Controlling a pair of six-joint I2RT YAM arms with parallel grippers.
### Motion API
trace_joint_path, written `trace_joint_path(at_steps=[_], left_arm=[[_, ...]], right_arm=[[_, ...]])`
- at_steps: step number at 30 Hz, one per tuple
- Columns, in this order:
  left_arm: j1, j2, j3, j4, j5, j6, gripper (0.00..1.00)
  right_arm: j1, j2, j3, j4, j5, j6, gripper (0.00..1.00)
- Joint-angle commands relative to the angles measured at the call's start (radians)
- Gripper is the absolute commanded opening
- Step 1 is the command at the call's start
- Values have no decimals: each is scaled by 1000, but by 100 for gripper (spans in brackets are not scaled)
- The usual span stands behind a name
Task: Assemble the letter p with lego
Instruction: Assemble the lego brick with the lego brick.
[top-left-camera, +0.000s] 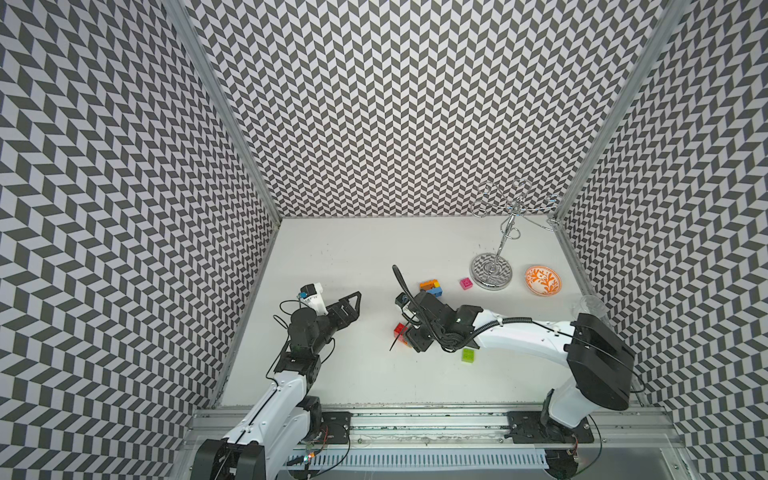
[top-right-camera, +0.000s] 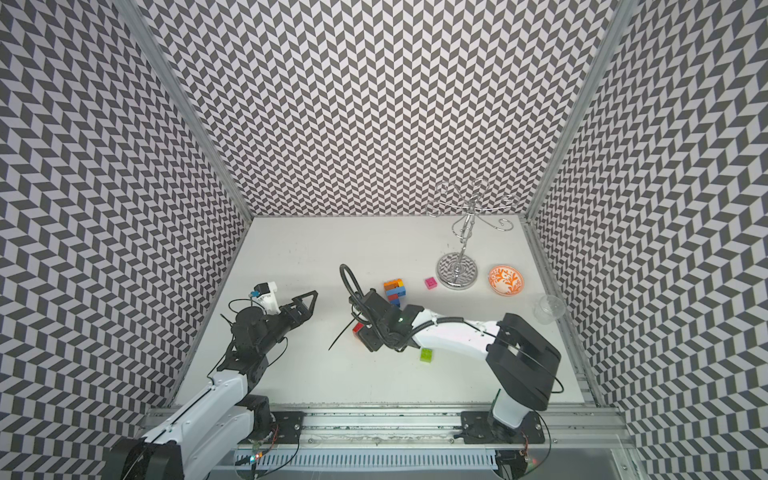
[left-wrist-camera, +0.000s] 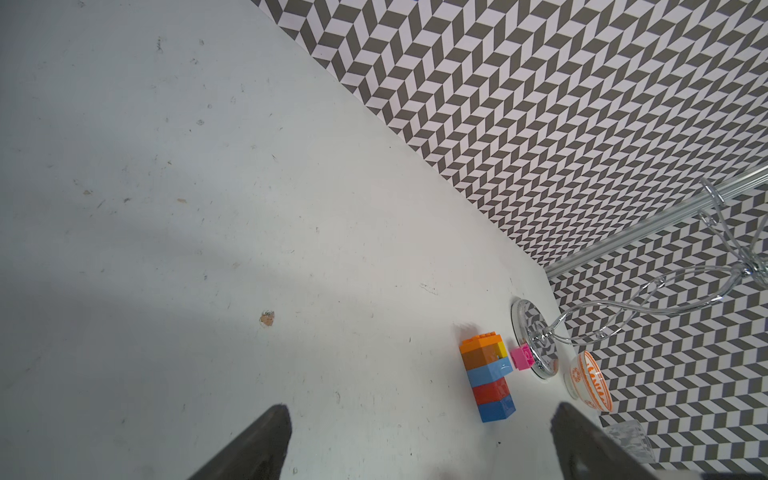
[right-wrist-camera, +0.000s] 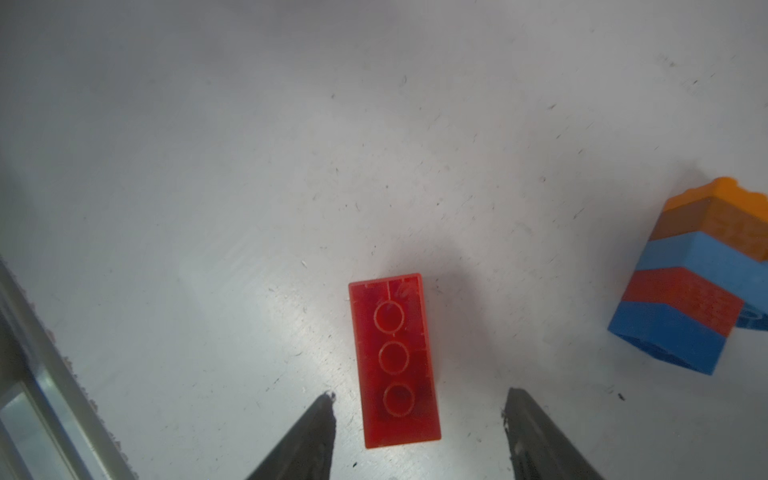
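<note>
Top views: the right tool (top-left-camera: 409, 336) hangs low over a red brick (top-left-camera: 399, 329) near the middle of the white desk (top-left-camera: 332, 249). Farther off sits a joined stack (top-left-camera: 431, 287) of orange, light blue, red and blue bricks. A pink brick (top-left-camera: 466, 283) lies to the stack's right, and a lime brick (top-left-camera: 468, 354) lies nearer the robot. The left tool (top-right-camera: 306, 300) waits well apart on the left.

Left wrist view: the left tool's jaws stand wide and hold nothing. The stack lies beyond them, with the pink brick just beside it.

Right wrist view: the red brick lies flat on the desk, hollow underside up. It sits between the right tool's parted jaws, which do not touch it, so nothing is gripped. The stack is nearby.

The step in hand looks like fetching the red brick for the letter. The next move calls for closing squarely on its long sides. With its studs facing down, the brick probably needs turning over before it can join the stack.
</note>
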Motion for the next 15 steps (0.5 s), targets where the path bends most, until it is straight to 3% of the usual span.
trace_joint_path(at_steps=[1,15], left_arm=[[-2,1,-10,33,17,14,100],[-12,31,-7,46,20,18,100]], right_arm=[[-12,-29,-1,59,-20,21,60],[-8,92,27,64,-61,-7,49]])
